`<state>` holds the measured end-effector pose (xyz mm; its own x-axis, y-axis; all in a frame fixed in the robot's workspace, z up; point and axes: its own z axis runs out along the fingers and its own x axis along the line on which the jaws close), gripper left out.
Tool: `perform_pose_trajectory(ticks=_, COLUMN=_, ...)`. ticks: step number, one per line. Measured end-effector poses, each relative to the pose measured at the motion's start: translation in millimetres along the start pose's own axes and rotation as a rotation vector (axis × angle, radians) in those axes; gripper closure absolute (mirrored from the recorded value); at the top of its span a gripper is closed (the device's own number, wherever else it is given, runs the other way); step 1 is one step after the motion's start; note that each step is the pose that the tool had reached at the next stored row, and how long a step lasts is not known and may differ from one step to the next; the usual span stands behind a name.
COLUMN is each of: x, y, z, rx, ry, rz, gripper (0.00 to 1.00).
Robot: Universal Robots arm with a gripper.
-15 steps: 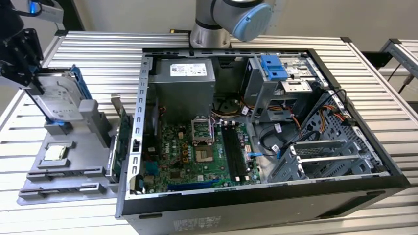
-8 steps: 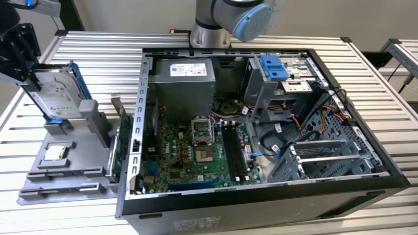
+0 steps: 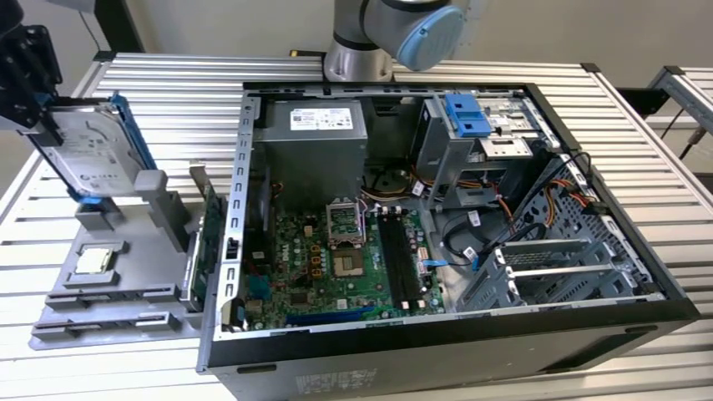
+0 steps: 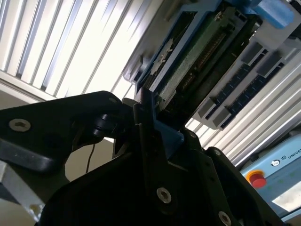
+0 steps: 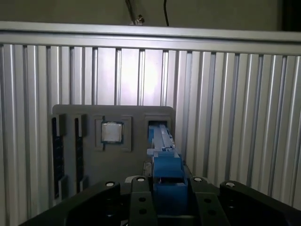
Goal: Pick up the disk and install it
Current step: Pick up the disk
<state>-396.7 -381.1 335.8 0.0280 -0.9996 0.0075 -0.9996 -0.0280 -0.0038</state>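
Exterior view: my pincer (image 3: 45,104) is clamped on the upper edge of the disk (image 3: 95,154), which stands tilted on edge at the slot of the grey fixture tray (image 3: 145,271) on the tabletop (image 3: 33,209). A CPU chip (image 3: 95,261) lies in the tray's square pocket. The open computer case (image 3: 446,330) beside it holds a blue-fronted drive cage (image 3: 468,125).

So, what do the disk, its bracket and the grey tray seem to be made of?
The disk: seemingly bare metal, matte silver-grey, with a white paper-like label. Its bracket: probably plastic, uniformly blue. The tray: likely plastic, flat matte grey.
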Motion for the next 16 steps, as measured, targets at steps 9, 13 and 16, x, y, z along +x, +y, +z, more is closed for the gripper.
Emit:
perform_pose_trajectory(ticks=9, x=0.1, y=0.0, z=-11.7, rx=0.0, ry=0.0, rz=0.0, gripper=1.0)
perform_pose_trajectory(ticks=13, x=0.1, y=0.0, z=-15.2, rx=0.0, ry=0.0, rz=0.0, gripper=1.0)
perform_pose_trajectory(ticks=16, x=0.2, y=-0.1, z=-16.9, rx=0.0001, ry=0.0, rz=0.0, gripper=1.0)
